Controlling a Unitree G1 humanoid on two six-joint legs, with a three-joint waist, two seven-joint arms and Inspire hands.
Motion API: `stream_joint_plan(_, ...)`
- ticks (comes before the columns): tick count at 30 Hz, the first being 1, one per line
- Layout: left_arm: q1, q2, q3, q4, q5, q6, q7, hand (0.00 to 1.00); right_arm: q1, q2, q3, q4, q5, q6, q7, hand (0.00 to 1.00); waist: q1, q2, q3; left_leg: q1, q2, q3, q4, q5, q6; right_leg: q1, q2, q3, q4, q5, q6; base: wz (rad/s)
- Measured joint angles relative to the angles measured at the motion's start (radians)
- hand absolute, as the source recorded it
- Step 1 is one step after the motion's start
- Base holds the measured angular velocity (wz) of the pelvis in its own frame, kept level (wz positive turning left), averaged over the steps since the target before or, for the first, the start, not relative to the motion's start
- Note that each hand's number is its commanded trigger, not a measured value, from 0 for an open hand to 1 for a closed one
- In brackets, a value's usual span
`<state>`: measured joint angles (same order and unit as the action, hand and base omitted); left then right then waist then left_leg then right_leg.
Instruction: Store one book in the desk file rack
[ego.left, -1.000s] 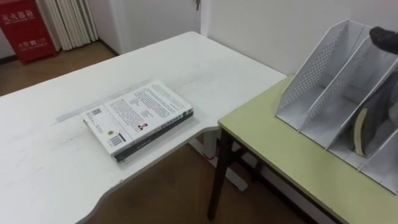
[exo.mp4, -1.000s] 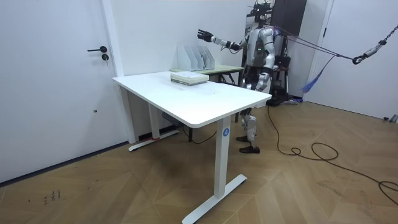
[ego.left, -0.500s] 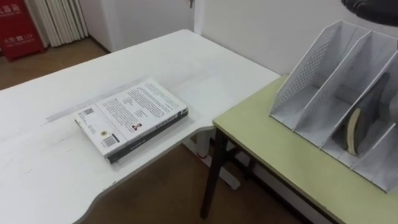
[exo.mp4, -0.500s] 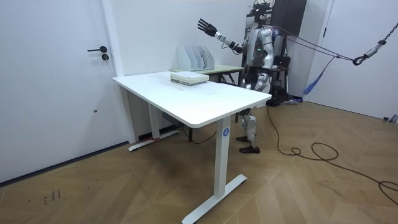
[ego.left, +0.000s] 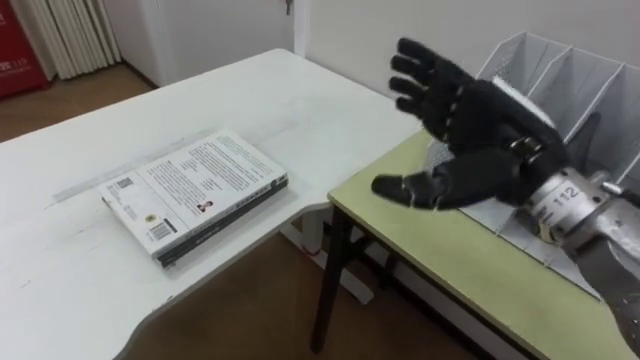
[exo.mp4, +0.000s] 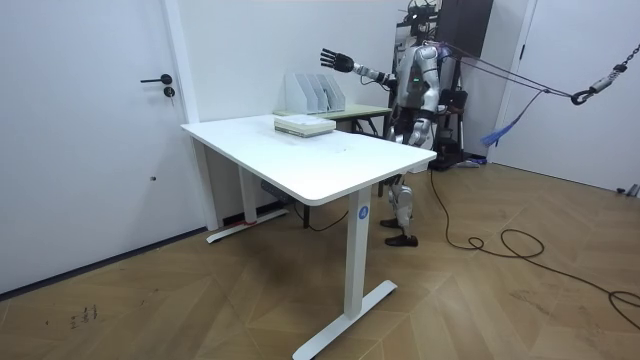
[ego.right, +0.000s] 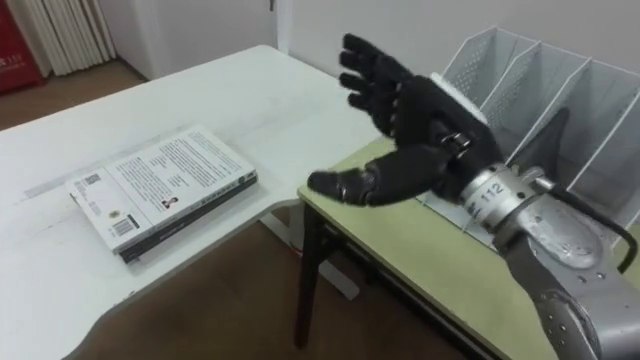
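Note:
A stack of books (ego.left: 195, 195), white cover on top, lies at the near corner of the white table (ego.left: 90, 290). The white mesh file rack (ego.left: 540, 60) stands on the green desk (ego.left: 450, 270), with a dark book (ego.right: 545, 140) leaning in one of its slots. My right hand (ego.left: 480, 140) hovers open above the green desk's left end, in front of the rack, fingers spread and empty. It is well to the right of the stack. In the room view the hand (exo.mp4: 333, 58) reaches out above the rack (exo.mp4: 312, 92). My left hand (exo.mp4: 441, 118) hangs by my body there.
The green desk stands right up against the white table. A wall runs behind the rack. At the far left a red cabinet (ego.left: 20, 65) and curtains (ego.left: 70, 30) stand. In the room view I stand to the right of the green desk.
My right hand came left from above the rack to in front of it, open. The view has shifted to the right.

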<state>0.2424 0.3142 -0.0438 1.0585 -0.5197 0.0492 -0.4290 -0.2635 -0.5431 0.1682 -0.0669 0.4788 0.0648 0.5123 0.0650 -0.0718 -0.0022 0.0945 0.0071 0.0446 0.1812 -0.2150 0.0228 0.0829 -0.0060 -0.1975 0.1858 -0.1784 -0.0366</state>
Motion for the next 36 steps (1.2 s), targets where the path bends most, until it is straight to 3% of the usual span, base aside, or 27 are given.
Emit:
stream_joint_plan(5,-0.063,0.019,-0.057,0.022,0.001,0.029,-0.014,0.00,0.145,0.003,0.144,0.088,-0.227,0.023,0.142,0.00,0.054,-0.008,0.0034,0.002,-0.001,0.003,0.000,-0.001,0.001,0.000,-0.002,0.002,0.002,0.000,0.001,-0.01)
stream_joint_plan(7,-0.082,0.016,-0.060,0.022,0.001,0.035,-0.014,0.00,0.200,0.010,0.183,0.160,-0.316,0.059,0.179,0.00,0.077,-0.006,0.0055,0.001,-0.003,0.000,0.001,-0.002,0.003,-0.001,-0.003,0.003,0.005,0.001,0.001,0.00)
stream_joint_plan(9,-0.084,0.013,-0.074,0.024,-0.001,0.036,-0.009,0.00,0.234,0.031,0.203,0.281,-0.398,0.072,0.219,0.00,0.079,0.003,0.0130,-0.005,-0.003,-0.003,0.002,-0.004,0.005,-0.004,-0.004,0.000,0.007,0.001,0.002,0.02)
stream_joint_plan(13,-0.093,-0.001,-0.077,0.036,0.001,0.033,0.026,0.00,0.280,0.071,0.194,0.464,-0.513,0.069,0.198,0.00,0.073,0.014,0.0067,-0.024,-0.007,-0.014,0.010,-0.003,0.005,-0.012,-0.007,-0.011,0.003,0.002,0.003,0.08)
stream_joint_plan(18,-0.095,-0.041,-0.056,0.042,0.012,0.032,0.089,0.00,0.324,0.189,0.132,0.779,-0.686,0.064,0.075,0.00,0.075,0.033,0.0075,-0.022,-0.014,-0.015,0.015,-0.003,0.005,-0.010,-0.006,-0.009,-0.001,0.000,0.004,0.00)
stream_joint_plan(22,-0.095,-0.069,-0.017,0.066,0.042,0.025,0.147,0.00,0.330,0.249,-0.010,1.002,-0.671,0.016,-0.061,0.00,0.064,0.039,0.0082,-0.014,-0.018,-0.016,0.012,-0.003,0.006,0.004,-0.006,-0.008,-0.013,-0.001,0.007,0.03)
stream_joint_plan(24,-0.081,-0.081,0.011,0.073,0.060,0.013,0.169,0.00,0.331,0.275,-0.058,1.080,-0.650,-0.008,-0.116,0.00,0.049,0.038,0.0049,-0.006,-0.018,-0.019,0.008,-0.003,0.006,0.015,-0.006,-0.013,-0.020,0.000,0.008,0.09)
stream_joint_plan(33,-0.060,-0.144,0.117,0.080,0.145,0.010,0.238,0.00,0.346,0.337,-0.154,1.279,-0.489,-0.054,-0.371,0.00,0.027,0.064,0.0070,0.005,-0.020,-0.026,0.001,-0.004,0.007,0.033,-0.006,-0.020,-0.036,0.001,0.011,0.03)
stream_joint_plan(36,-0.054,-0.154,0.131,0.080,0.181,0.010,0.252,0.00,0.355,0.345,-0.193,1.310,-0.461,-0.055,-0.425,0.00,0.005,0.080,-0.0009,0.005,-0.020,-0.026,-0.001,-0.004,0.007,0.032,-0.006,-0.020,-0.036,0.000,0.012,0.00)
